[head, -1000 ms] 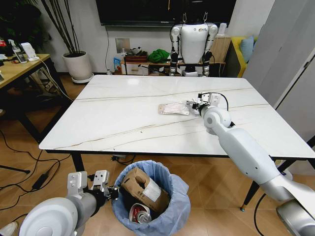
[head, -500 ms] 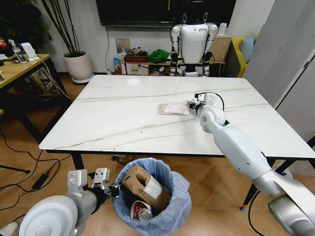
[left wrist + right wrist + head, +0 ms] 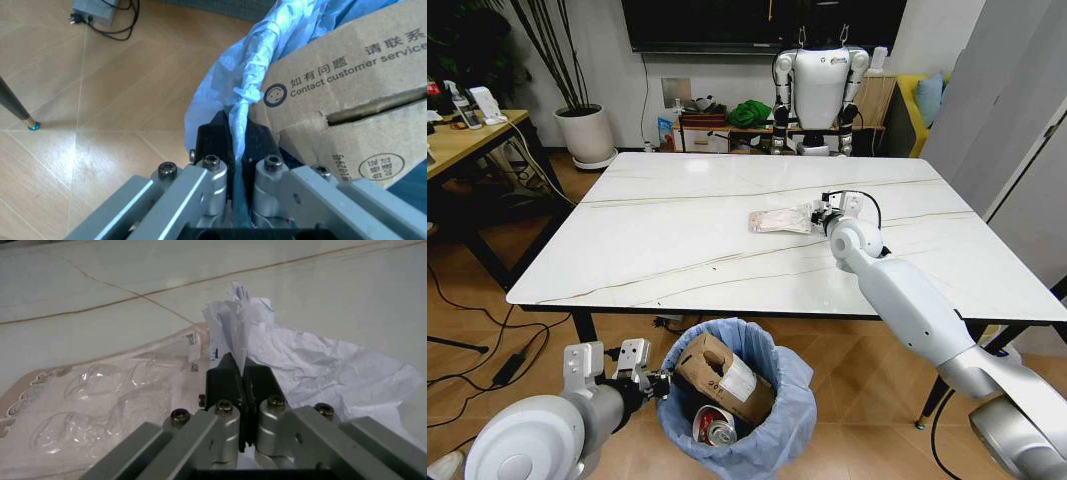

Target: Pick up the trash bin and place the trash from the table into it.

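Table (image 3: pixel 677 250): white marble-look top w/ thin dark veins, black legs.
Trash bin (image 3: pixel 787 415): on the floor just in front of the table's near edge, roughly mid-edge. Blue bag lining is crinkled, rim folded outward.
In the bin: brown cardboard box (image 3: pixel 724 380) w/ white label, tilted, leaning toward the bin's left rim; a red-and-white can (image 3: pixel 715 430) lower down beside it.
Left gripper (image 3: pixel 659 388): low, at the bin's left rim. Left wrist view shows fingers (image 3: pixel 212 145) pressed together on the blue bag's rim (image 3: pixel 241 107), plastic pinched between the two pads; box printed "Contact customer service" (image 3: pixel 347 80) sits right beside it inside the bin.
Right gripper (image 3: pixel 819 216): over the table, right of centre, closer to the far edge than the near one. Arm reaches in from the near right corner.
Right grip: jaws closed on a crumpled white tissue (image 3: pixel 300 365); the paper's top edge sticks up between the black pads (image 3: pixel 225 377), rest spreads out on the tabletop.
Clear wrapper (image 3: pixel 779 221): flat on the table, touching the tissue on its left side; moulded see-through blister w/ small printed label (image 3: pixel 193 352) near the gripper.
Bkgd: another white robot (image 3: pixel 819 85) stands beyond the far edge; potted plant (image 3: pixel 582 125) off the far left corner.
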Tool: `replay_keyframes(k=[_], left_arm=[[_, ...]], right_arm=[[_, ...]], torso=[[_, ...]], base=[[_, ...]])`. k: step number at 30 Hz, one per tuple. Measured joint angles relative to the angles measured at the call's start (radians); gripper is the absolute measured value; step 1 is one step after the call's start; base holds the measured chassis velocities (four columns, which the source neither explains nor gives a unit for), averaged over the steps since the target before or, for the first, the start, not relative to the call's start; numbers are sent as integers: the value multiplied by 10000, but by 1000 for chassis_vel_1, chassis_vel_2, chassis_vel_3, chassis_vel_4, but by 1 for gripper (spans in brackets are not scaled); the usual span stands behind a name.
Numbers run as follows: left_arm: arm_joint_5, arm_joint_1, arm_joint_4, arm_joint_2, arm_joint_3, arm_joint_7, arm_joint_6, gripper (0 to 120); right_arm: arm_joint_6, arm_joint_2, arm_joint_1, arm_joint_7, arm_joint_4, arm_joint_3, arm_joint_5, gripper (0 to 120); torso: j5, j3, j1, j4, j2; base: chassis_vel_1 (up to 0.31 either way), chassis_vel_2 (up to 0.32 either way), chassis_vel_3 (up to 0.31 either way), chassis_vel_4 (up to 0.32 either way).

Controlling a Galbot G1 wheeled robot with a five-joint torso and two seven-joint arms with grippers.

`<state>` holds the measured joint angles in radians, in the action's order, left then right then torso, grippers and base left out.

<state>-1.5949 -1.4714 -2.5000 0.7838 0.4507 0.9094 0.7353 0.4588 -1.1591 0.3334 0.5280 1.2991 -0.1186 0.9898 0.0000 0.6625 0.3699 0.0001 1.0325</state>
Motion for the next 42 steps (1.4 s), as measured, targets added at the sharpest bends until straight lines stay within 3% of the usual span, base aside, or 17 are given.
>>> replay_keyframes(k=[12, 16, 25, 30, 37, 42], left_arm=[[6, 46, 0, 83, 80, -27, 0, 0], [12, 70, 0, 103, 122, -27, 0, 0], [23, 59, 1, 139, 122, 14, 0, 0], [33, 21, 0, 151, 172, 77, 0, 0], [55, 17, 0, 173, 226, 92, 0, 0], [148, -120, 0, 280, 309, 125, 0, 0]], right_arm=[[-113, 871, 554, 140, 1869, 227, 410, 0], [-71, 1799, 1222, 223, 4374, 618, 1670, 0], [-67, 2735, 2190, -359, 7696, 995, 3634, 0], [-91, 3398, 3148, -1376, 9639, 1107, 4642, 0], [-90, 4319, 4578, -2055, 10895, 1090, 4822, 0], [-44, 4549, 4995, -2091, 11328, 838, 4917, 0]], torso=[[3, 0, 0, 2, 0], [1, -1, 0, -2, 1], [0, -1, -1, 1, 3], [2, -2, -1, 0, 3], [2, -2, -1, -5, 3], [2, -1, -1, 1, 3]], base=[[0, 0, 0, 0], [0, 0, 0, 0], [0, 0, 0, 0], [0, 0, 0, 0], [0, 0, 0, 0], [0, 0, 0, 0]])
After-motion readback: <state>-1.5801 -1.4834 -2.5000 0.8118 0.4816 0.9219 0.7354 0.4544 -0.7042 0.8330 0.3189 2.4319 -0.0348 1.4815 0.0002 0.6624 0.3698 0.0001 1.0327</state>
